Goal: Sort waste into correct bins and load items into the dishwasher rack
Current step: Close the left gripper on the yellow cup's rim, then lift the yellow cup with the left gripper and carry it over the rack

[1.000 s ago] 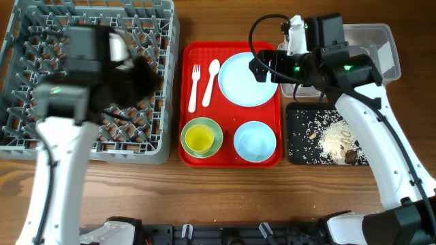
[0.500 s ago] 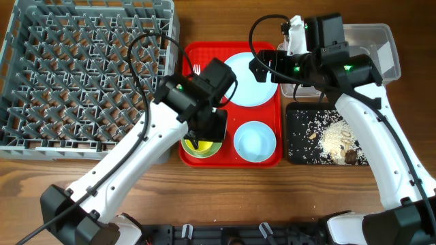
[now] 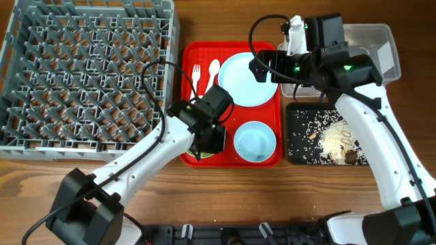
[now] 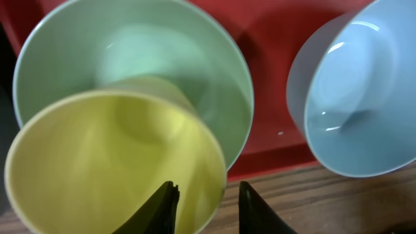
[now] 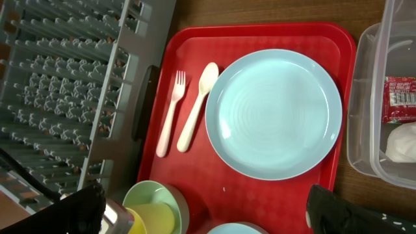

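My left gripper is only partly open, low over the yellow cup. One finger is inside the cup's rim and one outside. The cup stands in the pale-green bowl on the red tray's front left; in the overhead view my left gripper hides them. The light-blue bowl sits to their right. The light-blue plate, cream fork and spoon lie at the tray's back. My right gripper is wide open and empty, high over the plate. The grey dishwasher rack stands at the left.
The flat red serving tray holds the dishes. The clear tub at the back right holds the red sachet and white tissue. The black tray in front of it holds rice grains and brown bits.
My left arm has swung from over the rack to the red tray and come down onto the yellow cup. The right arm has not moved.
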Action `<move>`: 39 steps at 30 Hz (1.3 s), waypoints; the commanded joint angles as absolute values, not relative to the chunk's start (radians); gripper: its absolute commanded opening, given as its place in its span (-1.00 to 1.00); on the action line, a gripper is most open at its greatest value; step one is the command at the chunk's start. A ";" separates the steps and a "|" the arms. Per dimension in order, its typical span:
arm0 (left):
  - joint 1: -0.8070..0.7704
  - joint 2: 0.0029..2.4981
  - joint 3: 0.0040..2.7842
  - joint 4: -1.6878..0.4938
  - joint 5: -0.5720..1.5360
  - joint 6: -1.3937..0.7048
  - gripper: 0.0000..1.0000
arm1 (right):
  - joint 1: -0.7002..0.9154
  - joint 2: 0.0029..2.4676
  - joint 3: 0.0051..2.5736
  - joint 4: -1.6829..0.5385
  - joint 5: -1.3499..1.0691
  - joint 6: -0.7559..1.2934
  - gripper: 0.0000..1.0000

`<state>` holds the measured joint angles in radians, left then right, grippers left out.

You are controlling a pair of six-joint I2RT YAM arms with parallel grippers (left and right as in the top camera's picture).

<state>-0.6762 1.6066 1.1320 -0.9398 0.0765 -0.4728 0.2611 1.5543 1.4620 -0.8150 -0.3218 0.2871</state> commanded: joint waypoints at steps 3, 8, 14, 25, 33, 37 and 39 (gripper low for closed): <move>-0.677 1.610 1.110 -0.902 0.089 -0.479 -0.54 | 0.262 1.567 1.460 -0.813 -0.338 0.296 0.99; -0.677 1.610 1.110 -0.901 0.059 -0.479 -0.83 | 0.262 1.567 1.460 -0.813 -0.338 0.296 0.99; -0.677 1.610 1.110 -0.901 0.059 -0.479 -0.92 | 0.262 1.567 1.460 -0.813 -0.338 0.295 0.99; -0.676 1.600 1.134 -0.910 0.059 -0.477 -0.92 | 0.262 1.567 1.460 -0.813 -0.338 0.296 0.99; -0.636 1.472 1.342 -1.070 0.059 -0.426 -0.92 | 0.262 1.567 1.460 -0.813 -0.338 0.295 0.99; -0.527 1.422 1.441 -1.127 0.064 -0.364 -0.92 | 0.262 1.567 1.460 -0.813 -0.338 0.296 1.00; -0.456 1.406 1.457 -1.121 0.086 -0.336 -0.92 | 0.262 1.567 1.460 -0.813 -0.338 0.296 1.00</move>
